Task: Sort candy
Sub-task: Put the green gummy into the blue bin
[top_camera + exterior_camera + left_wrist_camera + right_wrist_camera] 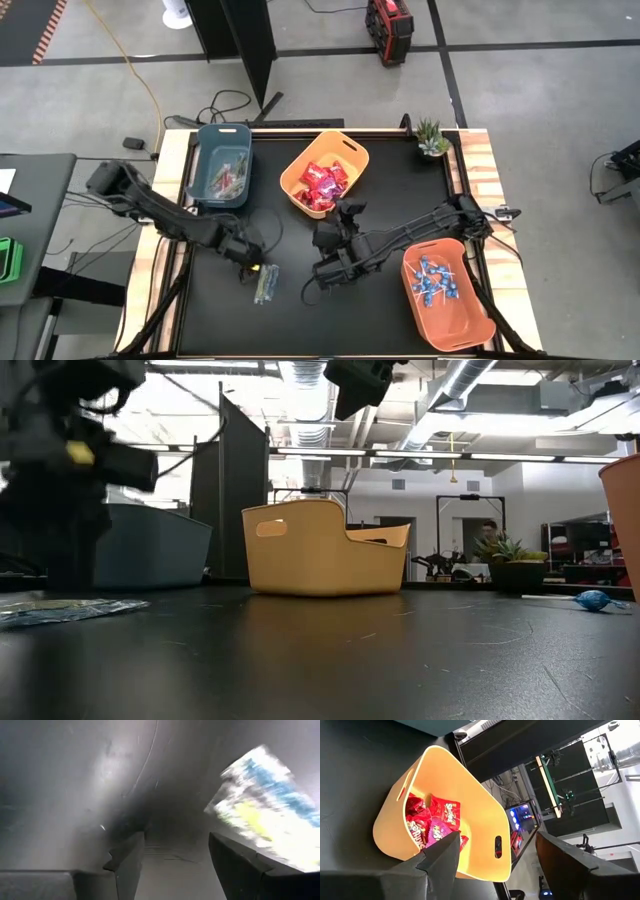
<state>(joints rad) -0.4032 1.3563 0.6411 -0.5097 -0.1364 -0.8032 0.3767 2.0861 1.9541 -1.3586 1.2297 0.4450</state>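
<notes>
The left gripper (252, 272), jaws spread, hovers beside a crinkly clear stick packet (266, 287) on the matte black table (330, 320). The right gripper (345, 213), also spread, faces the smooth yellow plastic bin (352, 153) of shiny red square packets (322, 184).

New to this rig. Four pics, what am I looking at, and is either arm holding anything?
Two dark robot arms at a black table, sorting candy into bins. First picture looks straight down; third sits at tabletop height; the other two ride on the wrists. The blue bin holds stick packets, the yellow bin red packets, the orange bin blue lollipops. The left gripper is open, low beside a clear stick packet lying on the table. The right gripper is open and empty, facing the yellow bin. Nothing is held.
</notes>
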